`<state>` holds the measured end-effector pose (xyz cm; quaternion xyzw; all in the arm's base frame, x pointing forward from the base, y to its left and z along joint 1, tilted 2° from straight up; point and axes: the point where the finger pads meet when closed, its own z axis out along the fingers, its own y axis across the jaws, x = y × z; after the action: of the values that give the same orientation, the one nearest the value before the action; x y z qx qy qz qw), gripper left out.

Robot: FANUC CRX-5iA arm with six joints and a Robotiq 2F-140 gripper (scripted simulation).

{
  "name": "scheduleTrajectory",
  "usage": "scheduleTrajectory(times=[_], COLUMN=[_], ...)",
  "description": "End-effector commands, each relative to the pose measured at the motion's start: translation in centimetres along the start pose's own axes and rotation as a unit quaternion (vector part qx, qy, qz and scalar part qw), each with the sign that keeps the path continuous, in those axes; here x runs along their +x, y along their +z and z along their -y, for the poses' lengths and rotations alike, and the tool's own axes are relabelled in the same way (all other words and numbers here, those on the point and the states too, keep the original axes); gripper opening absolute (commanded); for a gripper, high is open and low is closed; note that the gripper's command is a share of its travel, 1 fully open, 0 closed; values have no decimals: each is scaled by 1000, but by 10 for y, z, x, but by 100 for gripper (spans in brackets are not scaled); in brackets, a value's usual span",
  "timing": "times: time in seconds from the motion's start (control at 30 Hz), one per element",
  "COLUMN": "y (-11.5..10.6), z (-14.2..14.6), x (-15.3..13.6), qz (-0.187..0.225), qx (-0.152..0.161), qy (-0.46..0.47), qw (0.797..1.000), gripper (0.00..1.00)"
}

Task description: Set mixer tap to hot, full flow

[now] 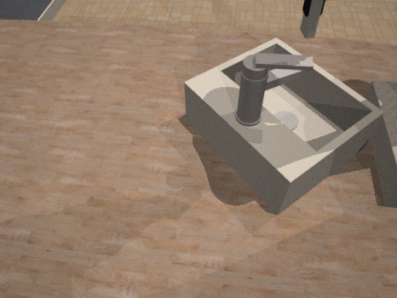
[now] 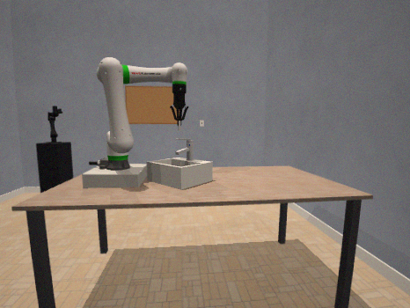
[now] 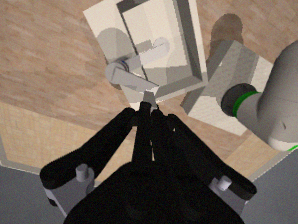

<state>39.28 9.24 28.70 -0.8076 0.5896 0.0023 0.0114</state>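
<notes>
- Here, a boxy basin [image 2: 164, 175] of matte off-white material, square-cornered with thick flat walls, sits on the desk [image 2: 264, 185] just beside the arm's pedestal [image 2: 94, 181], a low pale slab of similar finish.
- The tap [image 1: 250, 95] is a plain grey metal cylinder standing upright on the basin's ledge; its lever [image 1: 284, 60] is a flat rectangular bar lying roughly level on top of the cylinder and reaching out over the bowl, with a flat wedge-shaped spout just beneath it.
- A round grey drain [image 1: 287, 119] lies on the bowl floor, near the foot of the tap.
- The end effector [image 2: 179, 124] is black, with jointed linkage bars tapering to slim fingers; these are pressed fully together with nothing between them, and it hangs pointing straight down above the tap, apart from the lever.
- The arm [image 2: 115, 112] has smooth glossy white shells with green rings at the joints; a line of red lettering on its upper link is too small to read.
- The desk has a wood-plank top with pale brown grain and dark square legs.
- The room has blue-grey walls, a tan parquet floor, the desk's shadow on the floor under it, an orange-brown board [image 2: 147, 106] on the wall behind the arm, and a black cabinet [image 2: 54, 165] at the side.
</notes>
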Motion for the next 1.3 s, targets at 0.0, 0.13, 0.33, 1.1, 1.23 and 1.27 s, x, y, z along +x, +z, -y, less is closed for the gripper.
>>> scheduleTrajectory(times=[0.0,0.13,0.33,1.1,1.23,1.27], y=[-5,-8,-10,-11,-11,-11], z=[0,0,0,0,0,0], x=[0,0,0,0,0,0], qz=[-5,-1,2,-15,-15,-15], qx=[3,4,5,17,17,17], qy=[139,234,361,781,781,781], qw=[990,972,932,625,625,625], gripper=[0,0,0,40,40,40])
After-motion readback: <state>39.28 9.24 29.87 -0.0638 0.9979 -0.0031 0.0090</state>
